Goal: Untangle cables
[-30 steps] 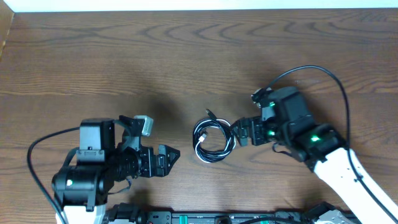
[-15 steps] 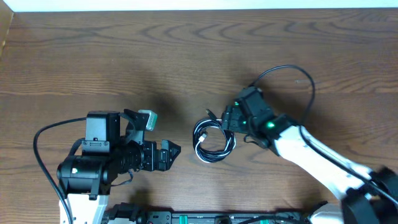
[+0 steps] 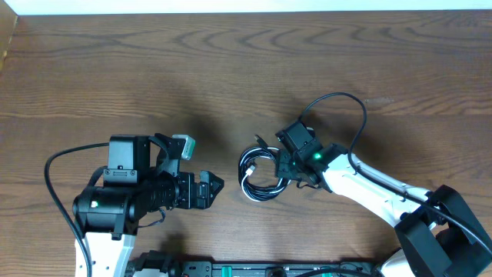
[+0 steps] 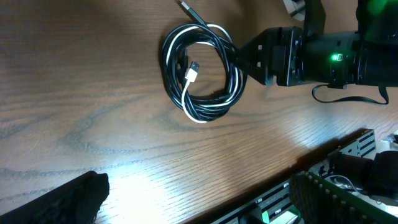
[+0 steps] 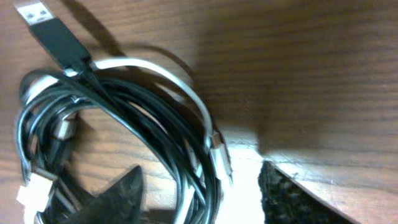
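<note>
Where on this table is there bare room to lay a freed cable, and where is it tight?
The far half of the table is bare from side to side. A narrow bare gap lies between the left end effector and the cables. It is crowded at the coil's right side, where the closing right end effector straddles the strands.

This looks like a robotics lab bench, not a home or a shop. Two robot arms, the dark left arm and the white-shelled right arm with a green status light, rise from a black mounting rail along the near edge of a wood-grain surface. A plain pale strip borders the far side.
</note>
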### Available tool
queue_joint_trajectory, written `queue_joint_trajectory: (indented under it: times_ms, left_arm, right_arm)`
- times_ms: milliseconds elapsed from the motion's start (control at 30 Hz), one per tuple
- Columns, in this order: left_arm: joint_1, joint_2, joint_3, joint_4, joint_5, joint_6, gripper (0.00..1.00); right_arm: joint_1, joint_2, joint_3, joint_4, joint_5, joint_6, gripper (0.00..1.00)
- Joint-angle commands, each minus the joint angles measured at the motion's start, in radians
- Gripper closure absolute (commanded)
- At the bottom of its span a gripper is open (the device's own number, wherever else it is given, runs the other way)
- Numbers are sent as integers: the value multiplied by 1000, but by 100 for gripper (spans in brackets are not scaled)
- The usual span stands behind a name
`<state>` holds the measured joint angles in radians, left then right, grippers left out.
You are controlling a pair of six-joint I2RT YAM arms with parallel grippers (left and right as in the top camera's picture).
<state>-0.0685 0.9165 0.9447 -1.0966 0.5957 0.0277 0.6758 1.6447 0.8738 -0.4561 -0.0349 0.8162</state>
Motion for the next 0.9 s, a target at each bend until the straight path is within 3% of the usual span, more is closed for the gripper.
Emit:
queue_joint_trajectory:
  times_ms: [0,67,433,733,867]
  left_arm:
    - [-3,5,16,-1,-6,18,2]
    - [-3,5,16,-1,-6,18,2]
    - [-3,5,16,-2,-6,17,2]
    - [-3,5,16,-2,-6,18,2]
    - [-3,5,16,-2,-6,18,2]
  right_arm:
    - [7,5,-6,-16,6,-2,62]
    - [6,5,-6,-16,6,-3,68]
    - [7,21,-6,-10,74,-10,69]
    - [7,39,-6,-4,73,-10,78]
    - [7,39,-6,-2,65,-10,75]
